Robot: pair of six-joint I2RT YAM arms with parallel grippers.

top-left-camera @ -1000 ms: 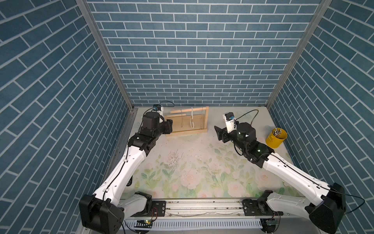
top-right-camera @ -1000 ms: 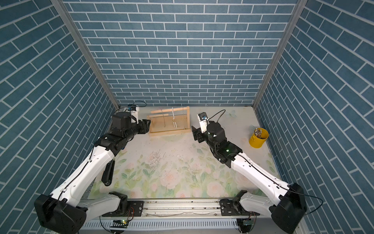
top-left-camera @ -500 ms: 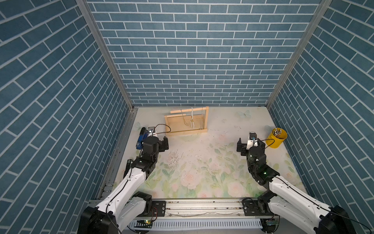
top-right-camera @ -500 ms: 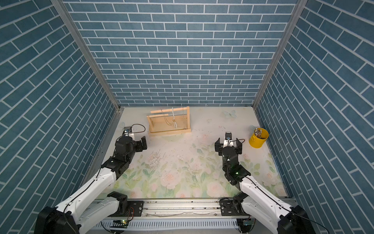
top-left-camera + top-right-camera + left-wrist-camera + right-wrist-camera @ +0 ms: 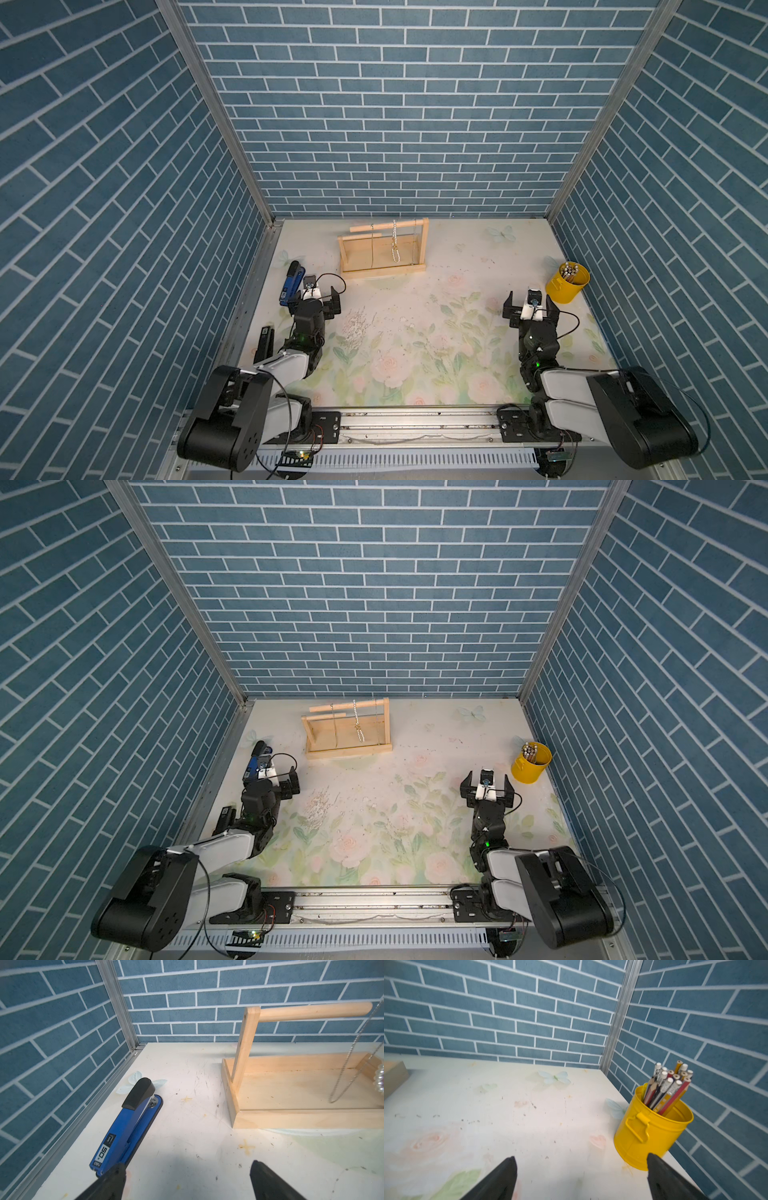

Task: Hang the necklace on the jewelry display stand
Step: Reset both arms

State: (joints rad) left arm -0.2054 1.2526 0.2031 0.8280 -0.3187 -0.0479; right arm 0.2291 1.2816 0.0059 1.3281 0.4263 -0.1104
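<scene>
Pale unfinished wood forms the jewelry display stand (image 5: 382, 272): a flat rectangular base, 2 uprights of unequal height and thin horizontal bars. In both top views it stands upright at the rear of the floral-printed bench (image 5: 457, 266), near the back wall.

3 strands hang from its upper bar: a white beaded necklace (image 5: 395, 247) in the middle and 1 thin metal chain (image 5: 372, 249) on each side. Which of the 3 is the task's necklace cannot be told. All 3 hang free and clear of both arms, so the hanging step looks complete.

- Left jaws: spread wide and empty, above the bench just beside a blue-and-black stapler (image 5: 128, 1126), well apart from the stand.
- Right jaws: spread wide and empty, near a yellow metal cup of pencils (image 5: 652, 1132).

Handling, as a judgement:
- The necklace is light, limp and slippery. It takes no shape of its own and will likely swing or slide along the round bar if nudged.
- Beads should give better purchase than a bare chain.
- If a regrip is needed, pinch across the strand just below the bar, not at the bottom loop.
- The stand looks light and may tip or shift, so avoid pushing the bar sideways.
</scene>
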